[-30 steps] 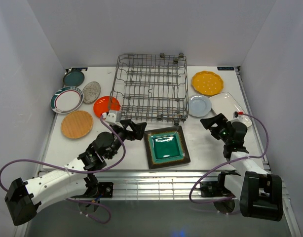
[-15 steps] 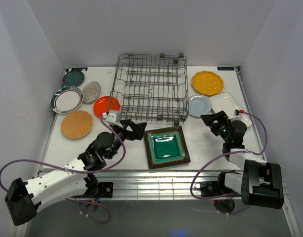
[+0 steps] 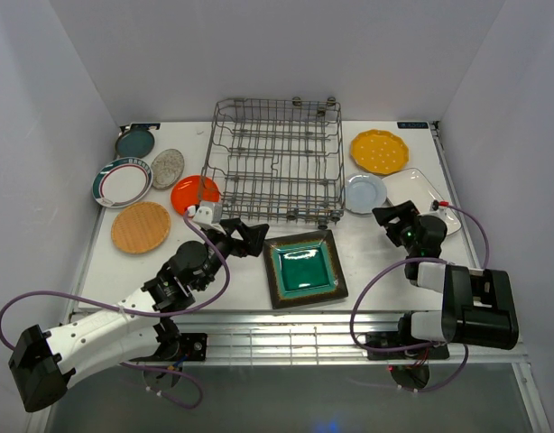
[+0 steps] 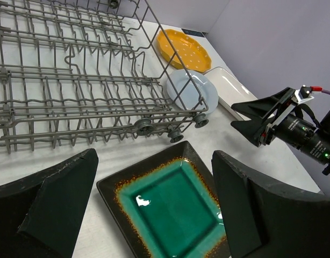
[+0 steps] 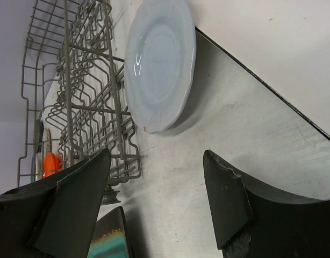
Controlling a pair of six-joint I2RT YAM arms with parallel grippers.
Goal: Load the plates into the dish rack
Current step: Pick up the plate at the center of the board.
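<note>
**Right gripper (image 3: 383, 217) lined up on blue plate (image 3: 364, 192); rack (image 3: 332, 153) unloaded**

Right gripper stands open and empty, low over the table. The blue plate is just beyond its fingertips at 11 o'clock. That plate lies flat, with the rack just beside it at 9 o'clock. Left gripper (image 3: 256, 238), jaws wide and empty, hovers with the green square plate (image 3: 304, 268) at its 4 o'clock. No plate shows in the rack. Judged step: approach for a pick. Next move calls for one finger under the plate's rim.

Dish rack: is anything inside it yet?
No plates are inside the dish rack; only its own wires, with the table showing through. The orange plate lies outside, beside it. The open wires hide nothing inside.
</note>
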